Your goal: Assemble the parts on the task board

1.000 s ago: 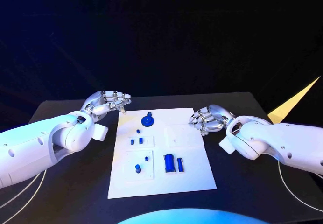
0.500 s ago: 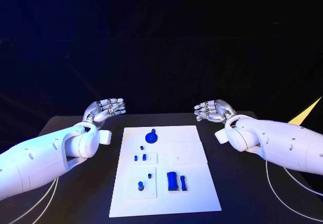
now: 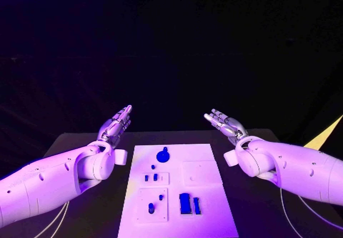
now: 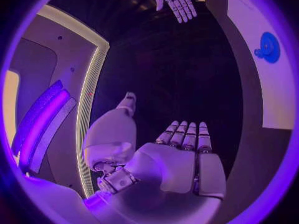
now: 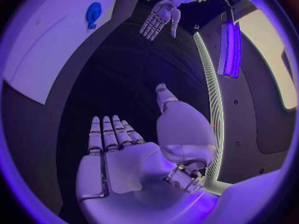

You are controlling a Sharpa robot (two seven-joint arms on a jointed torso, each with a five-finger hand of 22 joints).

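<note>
The white task board point(image 3: 211, 198) lies in the middle of the black table. On it sit a round blue part point(image 3: 163, 156) near the far end, small blue parts point(image 3: 150, 177) in a recessed square, two more point(image 3: 155, 204) in a lower square, and two upright blue blocks point(image 3: 189, 203). My left hand point(image 3: 116, 123) is raised beyond the board's far left corner, fingers straight and flat, holding nothing. My right hand point(image 3: 226, 124) is raised beyond the far right corner, fingers extended, empty. The left wrist view shows the flat palm point(image 4: 181, 159), the board point(image 4: 274, 84) and the round part point(image 4: 268, 47).
A blank recessed square point(image 3: 199, 173) lies on the board's right half. The black table point(image 3: 85, 148) extends on both sides of the board. The right wrist view shows my right palm point(image 5: 118, 159), the board point(image 5: 50, 40) and the left hand point(image 5: 159, 17) opposite.
Both hands moved off the board's far corners and uncurled their fingers until straight. The head camera tilted, so the whole picture shifted down.
</note>
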